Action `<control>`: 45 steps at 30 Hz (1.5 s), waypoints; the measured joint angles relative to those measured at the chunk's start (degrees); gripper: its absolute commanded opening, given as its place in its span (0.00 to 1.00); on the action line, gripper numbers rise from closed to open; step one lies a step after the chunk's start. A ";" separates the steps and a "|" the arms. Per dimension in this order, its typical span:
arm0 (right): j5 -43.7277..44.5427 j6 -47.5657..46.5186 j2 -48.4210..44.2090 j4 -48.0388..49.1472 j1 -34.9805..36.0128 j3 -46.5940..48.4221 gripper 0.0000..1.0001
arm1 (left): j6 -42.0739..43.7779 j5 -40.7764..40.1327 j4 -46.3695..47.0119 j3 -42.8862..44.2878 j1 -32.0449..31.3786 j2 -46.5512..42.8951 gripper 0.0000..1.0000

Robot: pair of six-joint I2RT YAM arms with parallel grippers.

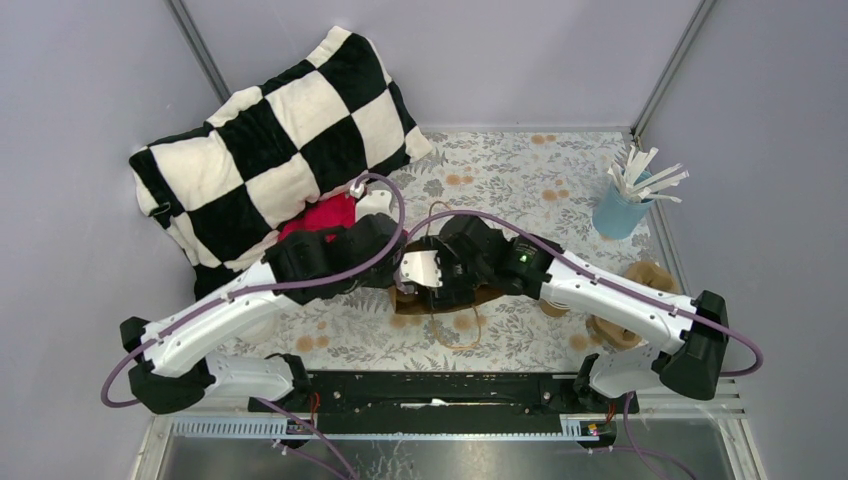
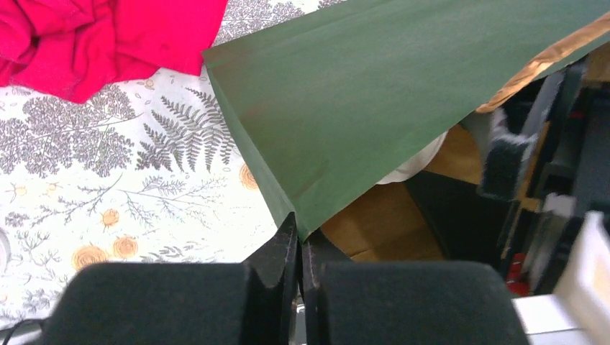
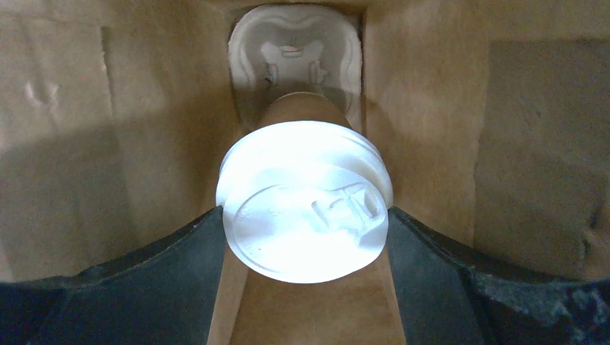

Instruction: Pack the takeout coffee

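Note:
The takeout coffee, a brown paper cup with a white lid, hangs inside a paper bag that is brown within. My right gripper holds the coffee, one dark finger pressed against each side of the lid. Below the cup, a white molded carrier lies at the bag's bottom. The outside of the bag is dark green, and my left gripper is shut on a corner of its rim. In the top view both grippers meet over the bag at mid-table and hide the cup.
A checkered pillow and a red cloth lie at the back left. At the back right stands a blue cup of white sticks. Brown paper items sit by the right arm.

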 measured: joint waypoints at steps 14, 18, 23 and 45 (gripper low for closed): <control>2.86 -5.05 1.03 -1.01 -0.09 -0.31 0.68 | 7.19 -1.77 11.54 -13.94 -0.94 -9.64 0.02; 5.60 -6.58 2.86 -0.72 -0.09 -0.33 0.69 | 8.90 -0.57 13.29 -15.06 -0.94 -10.54 0.02; 8.26 -7.78 2.89 3.10 -0.09 -2.56 0.69 | 11.04 0.72 14.23 -15.39 -0.94 -11.50 0.01; 12.15 -7.63 0.13 7.08 -1.29 -9.22 0.68 | 12.72 2.51 18.75 -20.79 -0.94 -14.60 0.00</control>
